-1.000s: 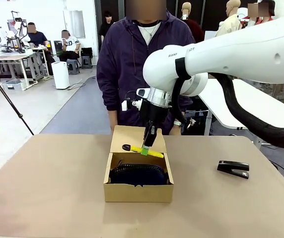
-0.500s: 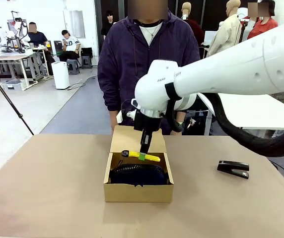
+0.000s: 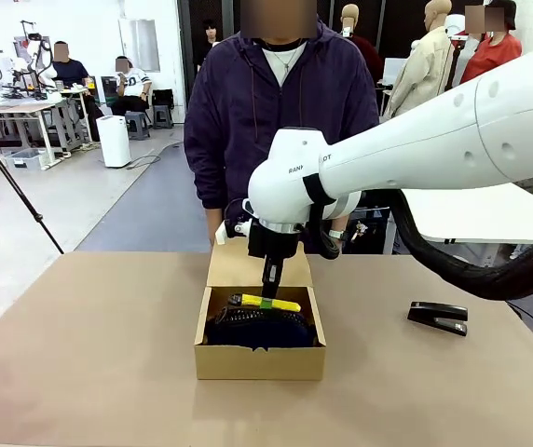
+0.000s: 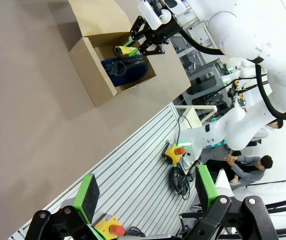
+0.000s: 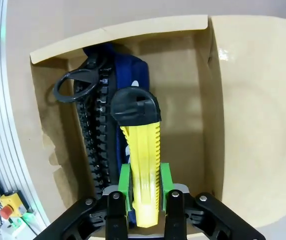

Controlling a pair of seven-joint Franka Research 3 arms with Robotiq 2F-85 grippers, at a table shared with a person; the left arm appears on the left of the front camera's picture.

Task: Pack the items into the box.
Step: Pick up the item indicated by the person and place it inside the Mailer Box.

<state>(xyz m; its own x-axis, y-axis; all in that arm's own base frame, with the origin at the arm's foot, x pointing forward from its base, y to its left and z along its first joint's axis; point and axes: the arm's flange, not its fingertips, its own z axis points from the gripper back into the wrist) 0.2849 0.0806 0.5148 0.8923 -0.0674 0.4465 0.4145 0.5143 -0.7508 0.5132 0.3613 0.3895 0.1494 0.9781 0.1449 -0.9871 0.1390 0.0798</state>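
Right pincer (image 5: pixel 144 186) clamped on yellow knife (image 5: pixel 142 142) at box (image 3: pixel 259 361), left pincer (image 4: pixel 146 192) apart, right arm (image 3: pixel 416 140) lettered RAN

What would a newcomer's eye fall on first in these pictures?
First, the big white right arm reaching over the middle of the table, its right gripper shut on a yellow utility knife at the mouth of the open cardboard box, where a dark pouch lies. Next, the black stapler lying alone on the table to the box's right, and the person in a purple jacket standing close behind the box.
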